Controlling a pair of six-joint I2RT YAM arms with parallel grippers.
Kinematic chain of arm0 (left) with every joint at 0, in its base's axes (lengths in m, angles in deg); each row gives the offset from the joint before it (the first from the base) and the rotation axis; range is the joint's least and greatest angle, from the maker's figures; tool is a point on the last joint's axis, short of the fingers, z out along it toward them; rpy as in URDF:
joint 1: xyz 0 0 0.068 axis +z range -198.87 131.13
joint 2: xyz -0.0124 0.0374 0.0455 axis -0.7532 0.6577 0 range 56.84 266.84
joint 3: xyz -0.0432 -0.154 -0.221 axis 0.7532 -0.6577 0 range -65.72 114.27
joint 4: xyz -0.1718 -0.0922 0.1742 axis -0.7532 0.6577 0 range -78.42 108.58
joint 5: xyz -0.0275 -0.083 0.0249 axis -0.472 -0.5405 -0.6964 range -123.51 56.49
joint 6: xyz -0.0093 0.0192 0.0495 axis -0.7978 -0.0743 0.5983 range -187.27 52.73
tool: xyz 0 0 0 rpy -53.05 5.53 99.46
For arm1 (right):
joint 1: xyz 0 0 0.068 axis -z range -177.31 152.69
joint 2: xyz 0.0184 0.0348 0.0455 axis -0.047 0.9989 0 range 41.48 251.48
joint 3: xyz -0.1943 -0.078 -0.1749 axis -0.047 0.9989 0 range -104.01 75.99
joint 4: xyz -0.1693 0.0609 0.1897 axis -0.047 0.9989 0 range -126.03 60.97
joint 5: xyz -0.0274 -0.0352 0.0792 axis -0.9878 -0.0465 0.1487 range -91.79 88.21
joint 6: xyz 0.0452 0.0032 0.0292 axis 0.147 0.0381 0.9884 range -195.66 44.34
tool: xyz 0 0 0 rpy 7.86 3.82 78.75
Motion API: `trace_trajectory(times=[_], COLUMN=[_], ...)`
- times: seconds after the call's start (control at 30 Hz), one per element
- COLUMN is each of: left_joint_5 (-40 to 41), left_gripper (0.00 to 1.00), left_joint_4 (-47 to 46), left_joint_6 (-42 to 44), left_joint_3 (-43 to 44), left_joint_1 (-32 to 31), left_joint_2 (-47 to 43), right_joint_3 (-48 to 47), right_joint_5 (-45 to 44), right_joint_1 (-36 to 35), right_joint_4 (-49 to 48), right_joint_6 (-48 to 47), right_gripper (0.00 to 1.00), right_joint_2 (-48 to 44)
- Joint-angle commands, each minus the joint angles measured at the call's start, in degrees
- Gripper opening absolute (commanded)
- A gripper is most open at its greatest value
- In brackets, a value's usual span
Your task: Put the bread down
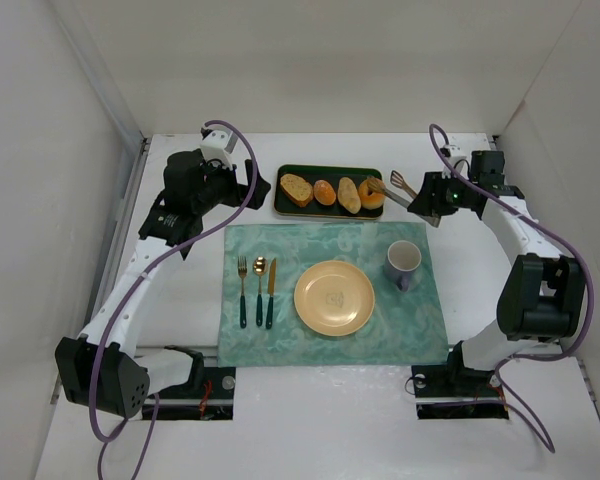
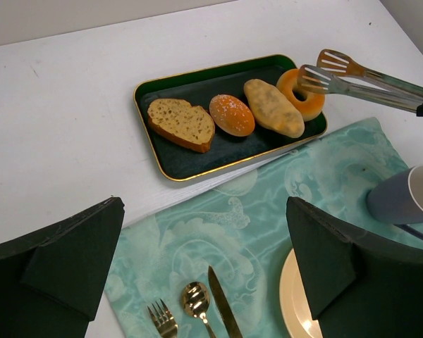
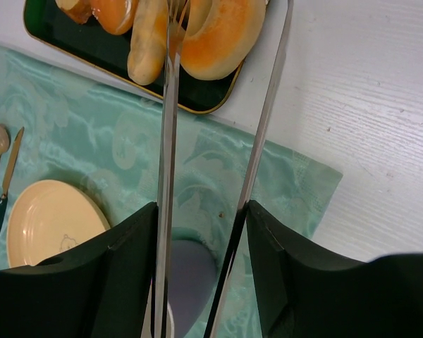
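The bread (image 1: 372, 197) (image 2: 301, 93) (image 3: 222, 35), a golden-brown ring, lies at the right end of the dark green tray (image 1: 280, 206) (image 2: 144, 95). My right gripper (image 1: 432, 203) (image 3: 201, 208) holds a pair of metal tongs (image 1: 405, 188) (image 2: 366, 81) (image 3: 168, 127). The tongs' tips stand apart, one over the bread, the other past its outer side. Whether they touch it I cannot tell. My left gripper (image 1: 225, 190) (image 2: 203, 204) hangs open above the table left of the tray, holding nothing.
The tray also holds a toasted slice (image 2: 181, 123) and two oval rolls (image 2: 231, 115). On the teal placemat (image 1: 280, 250) lie a yellow plate (image 1: 334, 297), a grey-blue mug (image 1: 403, 262) right of it, and a fork, spoon and knife (image 1: 257, 290) to the left. White walls enclose the table.
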Motion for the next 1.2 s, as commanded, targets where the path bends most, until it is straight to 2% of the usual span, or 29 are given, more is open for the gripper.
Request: trace_trajectory(times=[0.0,1.17], left_joint_5=[-0.48,-0.48], left_gripper=[1.00,1.00], left_joint_4=[-1.98,-1.98], left_joint_6=[-0.40,-0.40], left_joint_3=[2.24,2.24], left_joint_1=[-0.16,-0.16], left_joint_2=[-2.02,-3.08], right_joint_3=[-0.24,-0.24], right_joint_5=[1.36,2.42], right_joint_1=[-0.51,-0.51], right_joint_4=[-3.41,-3.94], right_joint_6=[2.12,2.65], right_gripper=[0.57,0.55], right_joint_2=[-2.08,1.70])
